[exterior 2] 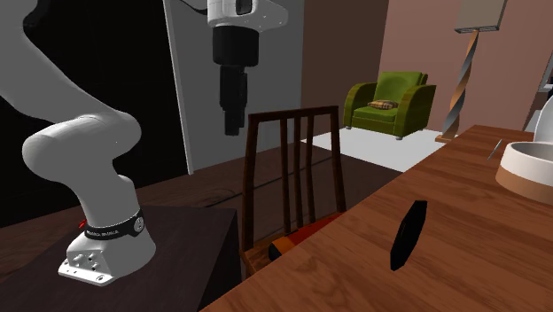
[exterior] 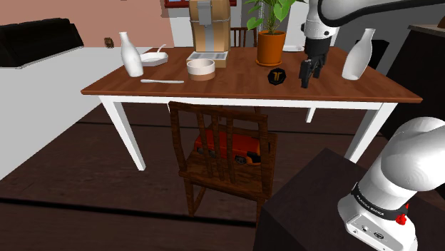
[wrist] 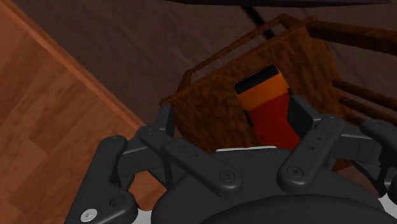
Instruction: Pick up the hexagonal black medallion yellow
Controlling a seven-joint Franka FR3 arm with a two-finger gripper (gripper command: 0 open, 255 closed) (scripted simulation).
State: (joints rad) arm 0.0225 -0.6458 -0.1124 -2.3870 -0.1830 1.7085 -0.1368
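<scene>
Your hand (exterior 2: 233, 128) hangs off the desk (exterior 2: 461, 222), over the chair (exterior 2: 292, 159); it is open. The medallion (exterior: 275, 76) lies apart from it.

Illum. even and diffuse; table (exterior: 235, 91) top reads mid-bright, matte. Dark floor (exterior: 85, 192) under and in front of table is dim, w/ soft shading only; pale floor area (exterior: 43, 107) beside table is brightest. Wrist view is darker overall, esp. floor next to table edge.
</scene>
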